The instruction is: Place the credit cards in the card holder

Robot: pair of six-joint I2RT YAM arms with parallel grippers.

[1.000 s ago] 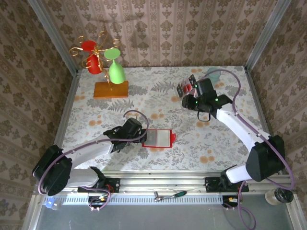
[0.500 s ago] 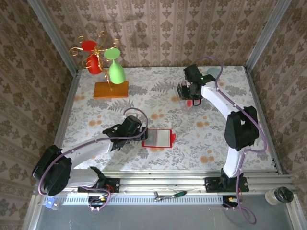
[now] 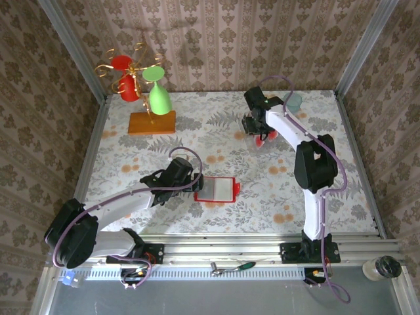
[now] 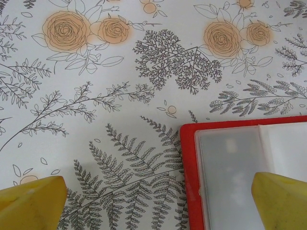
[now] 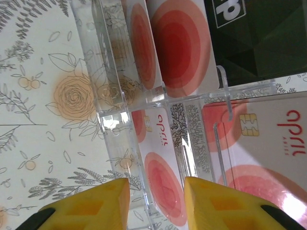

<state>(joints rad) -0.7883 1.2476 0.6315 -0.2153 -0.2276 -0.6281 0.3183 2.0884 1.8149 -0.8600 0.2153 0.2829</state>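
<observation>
Credit cards (image 5: 178, 45) are standing in the clear rack (image 5: 108, 96), well apart from the red card holder (image 4: 188, 163). They look thin, stiff and slick, probably best pinched by an upper edge. Right gripper (image 5: 156, 189) is straddling one, jaws partly apart; left gripper (image 4: 156, 201) is hovering wide-spread over the holder's edge.

The card holder (image 3: 220, 189) lies toward the middle of the worktop's (image 3: 197, 141) near edge, left tool (image 3: 195, 187) at its left side; the credit cards (image 5: 182, 43) stand in a rack (image 5: 120, 72) toward the far right. A cup stand (image 3: 151, 122) sits far left.
</observation>
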